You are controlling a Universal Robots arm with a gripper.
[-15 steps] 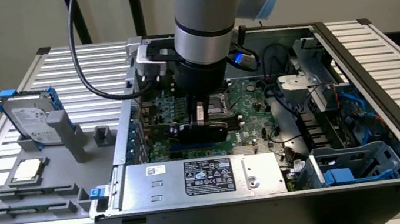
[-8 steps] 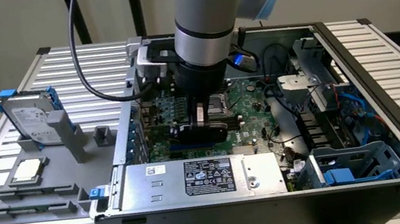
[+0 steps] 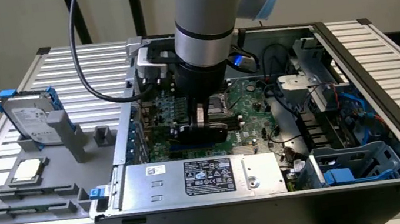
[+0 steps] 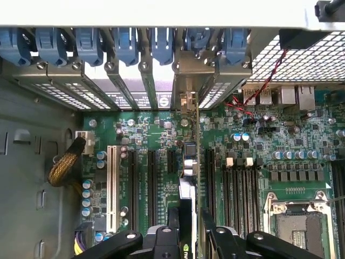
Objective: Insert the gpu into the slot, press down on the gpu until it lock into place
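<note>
We see the gripper (image 3: 200, 122) lowered into the open computer case (image 3: 279, 213), its two fingers (image 4: 173, 229) pressed against either face of the gpu (image 4: 188, 189), so it grips the card. The gpu stands on edge over the green motherboard (image 4: 242, 156), near the board's middle, between the black connector strips (image 4: 152, 178). Its metal bracket end reaches the case's rear wall under the row of blue latches (image 4: 126, 46). We cannot tell whether its lower edge is seated. The silver labelled box (image 3: 202, 177) lies along the case's near wall, apart from the card.
</note>
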